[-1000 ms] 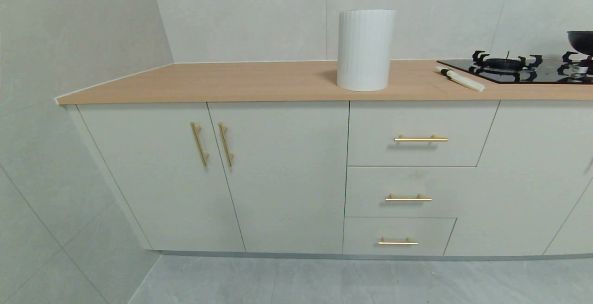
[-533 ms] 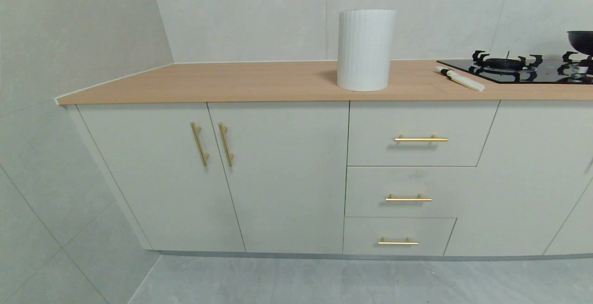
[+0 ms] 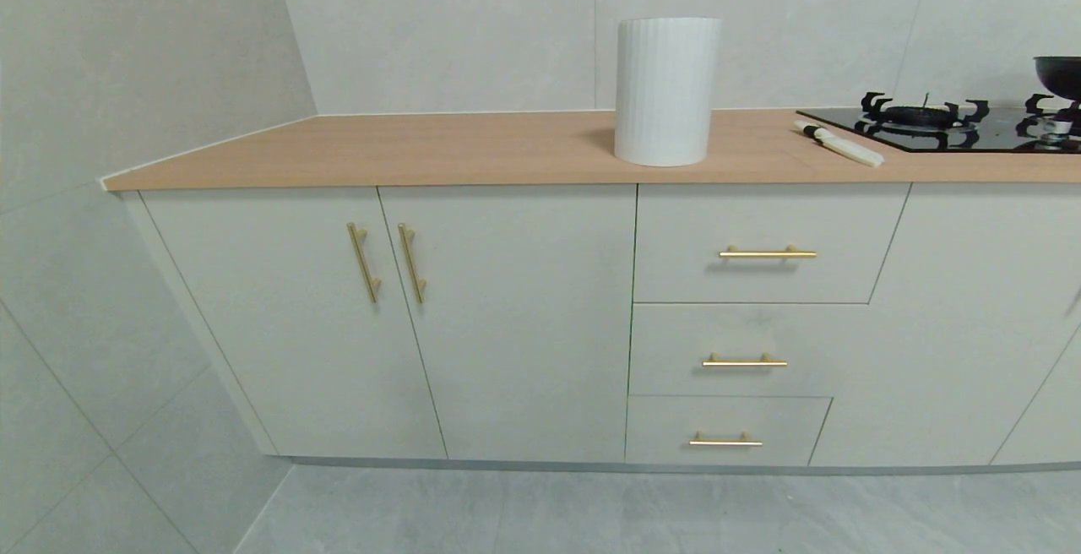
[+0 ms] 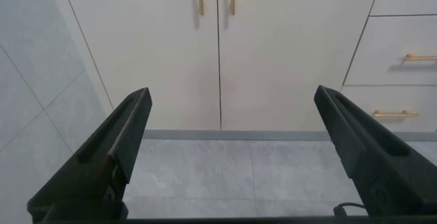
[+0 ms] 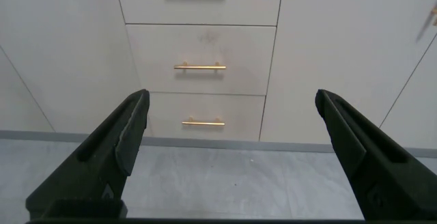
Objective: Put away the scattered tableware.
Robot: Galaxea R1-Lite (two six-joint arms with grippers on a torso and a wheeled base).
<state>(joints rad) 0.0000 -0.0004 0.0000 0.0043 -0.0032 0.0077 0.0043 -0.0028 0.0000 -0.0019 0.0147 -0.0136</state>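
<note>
1. A pale-handled utensil (image 3: 838, 143) with a dark band near one end lies flat on the wooden countertop (image 3: 422, 149), in the upper right of the head view. Whether it is a knife or some other piece cannot be told.
2. The utensil rests just beside the left edge of the black hob (image 3: 946, 130). It lies at a slant, with its dark-banded end farther back toward the wall.
3. A white ribbed container (image 3: 667, 89) stands upright on the countertop in the upper centre of the head view. It is left of the utensil and apart from it.
4. A black pan (image 3: 1060, 74) sits over the hob at the right edge of the frame, which cuts it off.
5. Below the countertop, two cabinet doors (image 3: 287, 326) fill the centre left of the head view. Both are shut, and each has an upright gold handle (image 3: 363, 262) beside the seam between them.
6. Right of the doors, three drawers (image 3: 760, 216) are stacked one above the other. All are shut, and each carries a level bar handle (image 3: 767, 253).
7. The left gripper (image 4: 232, 159) hangs low in front of the cabinet doors, above the grey floor (image 4: 232, 183). Its two dark fingers (image 4: 113, 159) are spread wide apart, with only floor and cabinet seen between them.
8. The right gripper (image 5: 232, 159) hangs low in front of the drawers. Its fingers (image 5: 109, 159) likewise stand wide apart and grip nothing.
</note>
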